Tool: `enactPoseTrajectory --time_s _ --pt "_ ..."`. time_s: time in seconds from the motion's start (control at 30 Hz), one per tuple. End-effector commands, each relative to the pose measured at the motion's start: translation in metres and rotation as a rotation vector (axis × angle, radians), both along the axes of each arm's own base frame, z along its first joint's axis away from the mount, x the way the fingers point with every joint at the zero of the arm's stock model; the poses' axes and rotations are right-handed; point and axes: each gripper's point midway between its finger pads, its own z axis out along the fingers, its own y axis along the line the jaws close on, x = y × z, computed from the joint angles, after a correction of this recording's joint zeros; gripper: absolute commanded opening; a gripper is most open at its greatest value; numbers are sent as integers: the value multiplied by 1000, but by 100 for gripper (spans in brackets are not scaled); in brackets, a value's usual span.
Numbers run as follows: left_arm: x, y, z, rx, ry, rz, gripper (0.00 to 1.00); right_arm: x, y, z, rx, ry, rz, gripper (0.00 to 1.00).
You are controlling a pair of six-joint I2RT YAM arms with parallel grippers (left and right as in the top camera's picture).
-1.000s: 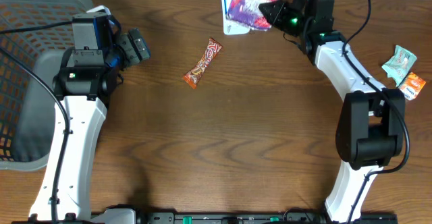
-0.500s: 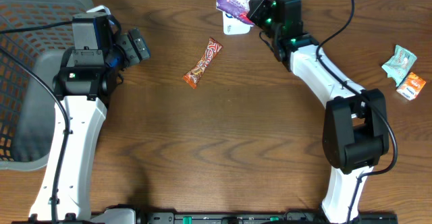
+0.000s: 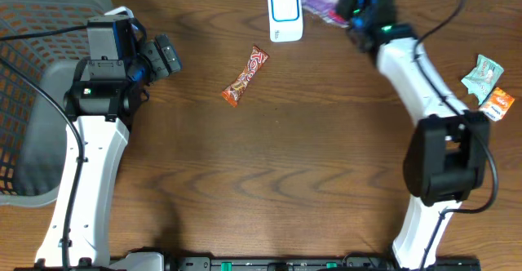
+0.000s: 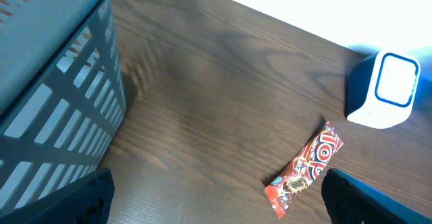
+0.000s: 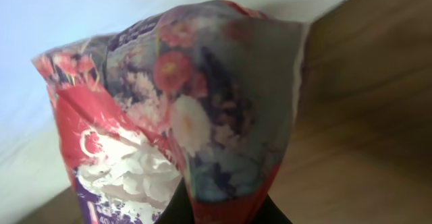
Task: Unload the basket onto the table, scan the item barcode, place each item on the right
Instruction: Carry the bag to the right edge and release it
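Right wrist view: the right gripper (image 5: 223, 214) is pinched shut on a crinkled packet (image 5: 182, 109), floral print in red, white and purple; the left gripper (image 3: 165, 56) gapes wide, empty.

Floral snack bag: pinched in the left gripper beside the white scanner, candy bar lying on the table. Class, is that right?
No: the floral snack bag is pinched in the right gripper, as the right wrist view shows. The rest holds: white scanner beside it, candy bar on the table.
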Motion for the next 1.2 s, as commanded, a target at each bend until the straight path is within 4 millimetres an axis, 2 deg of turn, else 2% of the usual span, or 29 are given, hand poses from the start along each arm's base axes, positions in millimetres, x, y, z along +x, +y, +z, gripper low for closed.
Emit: enactPoseTrajectory --time_s 0.0,0.1,0.23,0.33,0.4,0.47,0.53,0.57,0.63,0.7,0.8,0.93,0.97,1.07,1.17 --pt "2 1 3 2 -7 5 98 -4 -76 31 -64 0 -122 1" --pt "2 1 3 2 -7 5 98 -27 -138 21 -93 111 -248 1" --pt "2 1 3 2 -7 5 98 -74 -216 -10 -101 296 -402 1" --pt "2 1 3 2 -7 5 98 -107 -265 -29 -126 407 -491 1" --pt "2 1 3 2 -7 5 98 -123 -287 -41 -144 466 -510 3" --pt "2 1 3 2 -7 5 98 -134 -303 -51 -153 508 -502 20" --pt "2 1 3 2 -7 5 98 -139 -308 -61 -150 540 -460 61" --pt "2 1 3 2 -7 5 98 -141 -307 -64 -140 549 -423 75" --pt "2 1 3 2 -7 5 98 -140 -302 -65 -118 547 -354 82" --pt "2 1 3 2 -7 5 98 -137 -297 -57 -87 516 -324 99" --pt "2 1 3 2 -7 5 98 -132 -287 -36 -60 458 -290 99" --pt "2 1 3 2 -7 5 98 -121 -251 9 2 328 -157 99" --pt "2 1 3 2 -7 5 98 -117 -237 20 15 289 -89 99" --pt "2 1 3 2 -7 5 98 -108 -178 56 86 159 167 99" --pt "2 1 3 2 -7 5 98 -106 -135 65 132 134 289 99"
